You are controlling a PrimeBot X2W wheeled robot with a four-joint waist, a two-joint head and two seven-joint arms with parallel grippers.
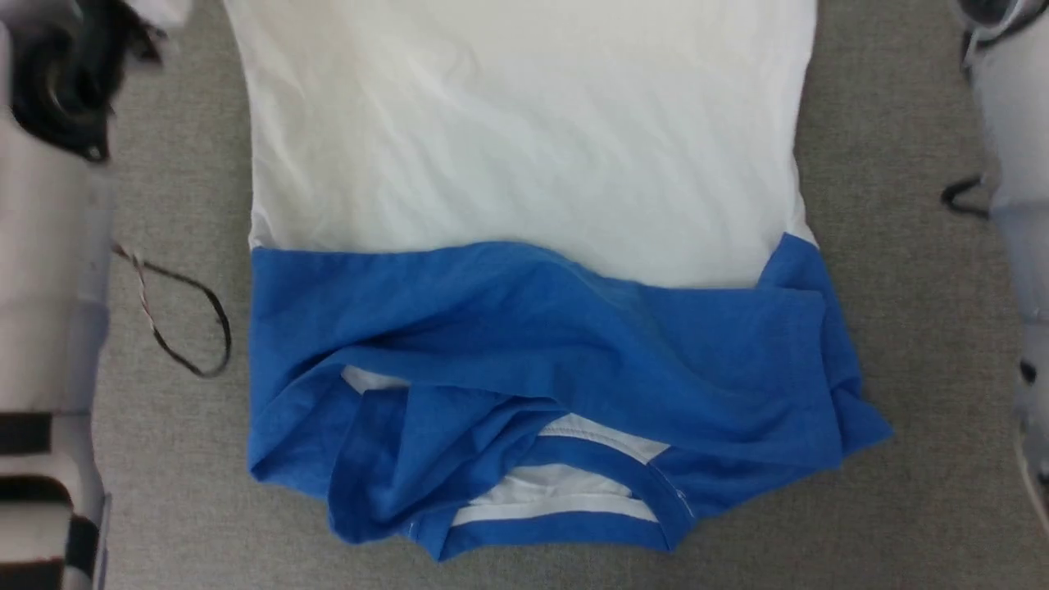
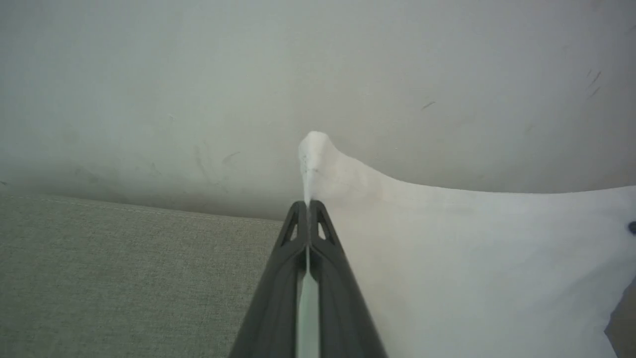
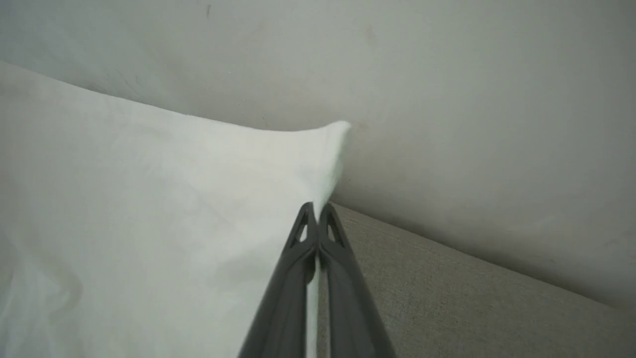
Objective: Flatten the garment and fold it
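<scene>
The garment [image 1: 524,156], a T-shirt with a white body, lies spread on the grey cloth surface in the head view. Its blue sleeves, shoulders and collar [image 1: 565,524] are bunched and folded over at the near end. In the left wrist view my left gripper [image 2: 309,205] is shut on a white corner of the garment [image 2: 318,154], which peaks up from the fingertips. My right gripper [image 3: 316,206] is likewise shut on the opposite white corner [image 3: 333,144] in the right wrist view. The white cloth stretches between the two corners.
A grey fabric surface [image 1: 918,344] surrounds the shirt. A thin black cable loop [image 1: 192,328] lies left of the blue part. Pale forearms stand at the left edge [image 1: 49,287] and right edge [image 1: 1016,164]. A pale wall [image 2: 248,89] rises beyond the far edge.
</scene>
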